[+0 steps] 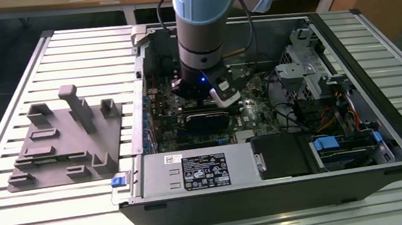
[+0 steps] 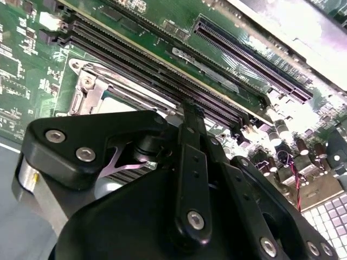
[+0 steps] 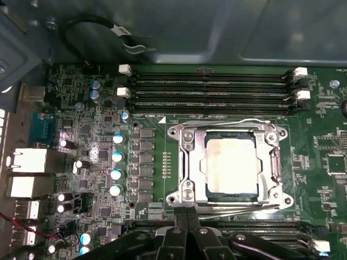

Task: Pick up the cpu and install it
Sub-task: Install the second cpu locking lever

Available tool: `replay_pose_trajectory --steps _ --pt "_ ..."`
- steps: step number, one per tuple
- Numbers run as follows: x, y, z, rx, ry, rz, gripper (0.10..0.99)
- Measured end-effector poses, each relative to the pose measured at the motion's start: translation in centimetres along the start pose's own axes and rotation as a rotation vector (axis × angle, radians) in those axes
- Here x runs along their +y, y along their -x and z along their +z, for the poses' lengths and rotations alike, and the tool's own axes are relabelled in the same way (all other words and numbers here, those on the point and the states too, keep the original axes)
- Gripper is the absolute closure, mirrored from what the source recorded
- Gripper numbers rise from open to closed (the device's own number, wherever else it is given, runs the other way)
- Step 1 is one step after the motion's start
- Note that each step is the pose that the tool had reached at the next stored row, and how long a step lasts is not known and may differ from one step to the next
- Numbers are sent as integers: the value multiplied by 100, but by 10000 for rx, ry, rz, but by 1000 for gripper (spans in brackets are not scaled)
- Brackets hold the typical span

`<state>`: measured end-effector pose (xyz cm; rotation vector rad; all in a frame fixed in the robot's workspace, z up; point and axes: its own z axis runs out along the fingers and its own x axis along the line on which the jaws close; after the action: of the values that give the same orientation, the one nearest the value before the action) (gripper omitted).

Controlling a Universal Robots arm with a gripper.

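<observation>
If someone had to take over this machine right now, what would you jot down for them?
Gripper: low inside the open computer case, over the motherboard, at the edge of the socket; fingers together, holding nothing.
Cpu: lying flat inside the metal socket frame, beside the memory slots.
Done: the cpu is in the socket.
Left: can't tell whether it is fully seated or the frame locked. The grey fixture stands on the table, at the exterior view's left.

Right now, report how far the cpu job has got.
Looks done: the cpu sits in the socket frame on the motherboard. In hand: nothing visible; the gripper is beside the socket, fingers together. Left: whether the frame is latched, I cannot tell.
</observation>
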<state>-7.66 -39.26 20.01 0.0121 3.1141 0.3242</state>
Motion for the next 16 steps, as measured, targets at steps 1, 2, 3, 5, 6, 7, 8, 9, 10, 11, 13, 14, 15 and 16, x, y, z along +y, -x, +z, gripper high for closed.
replay_pose_trajectory --steps 1,2,3,5,6,7,8,9,10,11,13,14,15,16 --pt "-1 -14 5 -1 35 0 980" --pt "-2 -29 11 -2 79 0 980" --pt "-4 -38 18 -3 118 1 980" --pt "-7 -43 36 -3 193 0 980" --pt "-9 -45 42 -1 225 1 980" --pt "-12 -48 49 2 252 3 980" --pt "-13 -49 54 3 282 4 980" --pt "-13 -50 65 -3 338 5 980" --pt "-13 -49 67 -6 376 5 980" --pt "-13 -49 69 -6 397 4 980" --pt "-15 -50 76 -4 418 4 980" --pt "-16 -55 77 -3 422 4 980" --pt "-16 -63 78 -2 425 3 980" --pt "-17 -71 81 -3 427 4 980"
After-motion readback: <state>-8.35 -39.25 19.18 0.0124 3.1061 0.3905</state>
